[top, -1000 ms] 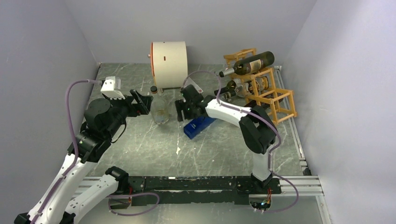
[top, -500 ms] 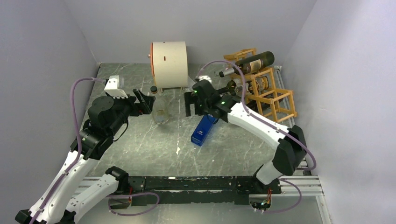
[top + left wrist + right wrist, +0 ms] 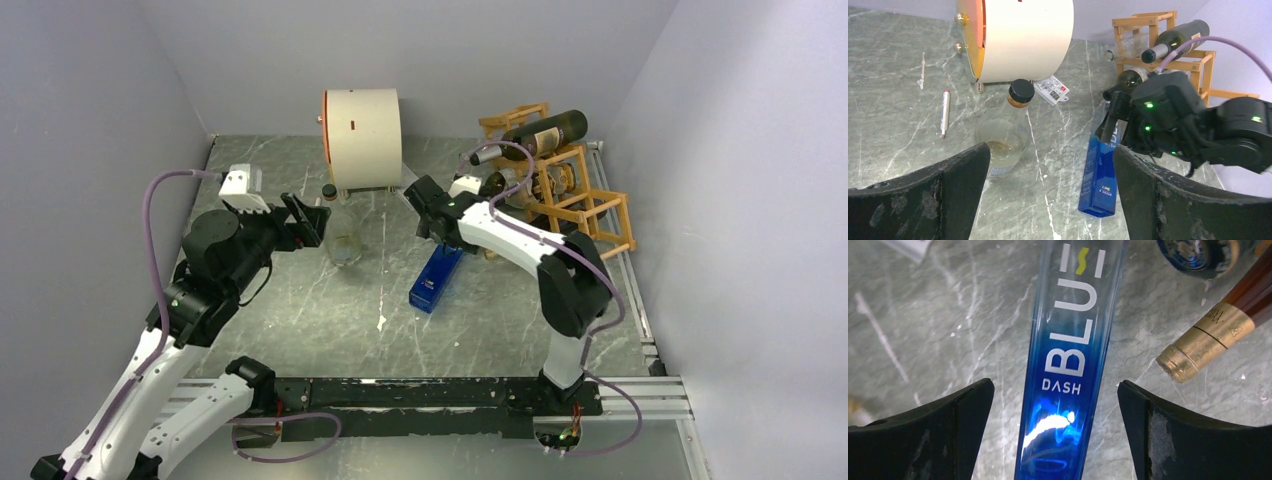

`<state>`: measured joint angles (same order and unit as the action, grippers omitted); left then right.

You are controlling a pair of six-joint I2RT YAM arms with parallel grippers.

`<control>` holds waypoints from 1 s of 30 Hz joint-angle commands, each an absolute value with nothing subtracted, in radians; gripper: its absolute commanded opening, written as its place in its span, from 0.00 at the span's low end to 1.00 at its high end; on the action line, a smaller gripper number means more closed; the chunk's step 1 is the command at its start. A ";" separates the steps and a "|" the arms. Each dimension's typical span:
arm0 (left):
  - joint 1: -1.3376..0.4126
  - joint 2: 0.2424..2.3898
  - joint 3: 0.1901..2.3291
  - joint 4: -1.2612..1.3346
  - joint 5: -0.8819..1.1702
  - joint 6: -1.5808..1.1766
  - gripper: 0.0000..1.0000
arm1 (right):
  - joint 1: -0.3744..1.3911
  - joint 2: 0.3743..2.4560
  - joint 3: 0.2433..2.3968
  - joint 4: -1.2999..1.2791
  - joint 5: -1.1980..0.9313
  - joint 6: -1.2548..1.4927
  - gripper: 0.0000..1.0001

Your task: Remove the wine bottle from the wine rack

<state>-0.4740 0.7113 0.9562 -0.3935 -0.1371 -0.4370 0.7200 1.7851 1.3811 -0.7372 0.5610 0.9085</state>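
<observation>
Marble table (image 3: 300,320): right arm (image 3: 512,240) partly hides the wine rack (image 3: 592,205).

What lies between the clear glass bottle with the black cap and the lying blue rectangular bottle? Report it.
Only bare grey marble tabletop, seen in the left wrist view.

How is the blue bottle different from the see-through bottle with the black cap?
The blue bottle lies on its side; the see-through bottle stands upright. The blue bottle is deep blue with white letters; the see-through bottle is clear, almost empty. Both sit on the grey table.
</observation>
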 commanded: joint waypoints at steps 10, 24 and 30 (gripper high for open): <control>-0.468 0.689 0.971 -0.406 -0.127 -0.442 0.96 | 0.720 1.959 1.416 -0.770 0.637 1.081 0.93; -0.468 0.719 1.005 -0.431 -0.113 -0.452 0.96 | 0.772 1.978 1.350 -0.687 0.594 1.015 0.69; -0.468 0.755 1.050 -0.466 -0.113 -0.452 0.96 | 0.793 1.831 1.243 -0.524 0.515 0.850 0.48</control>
<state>-0.4736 0.7410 0.9981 -0.4381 -0.1329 -0.4458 0.7753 1.9343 1.3045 -0.6388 0.5747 0.9668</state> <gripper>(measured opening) 0.961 0.665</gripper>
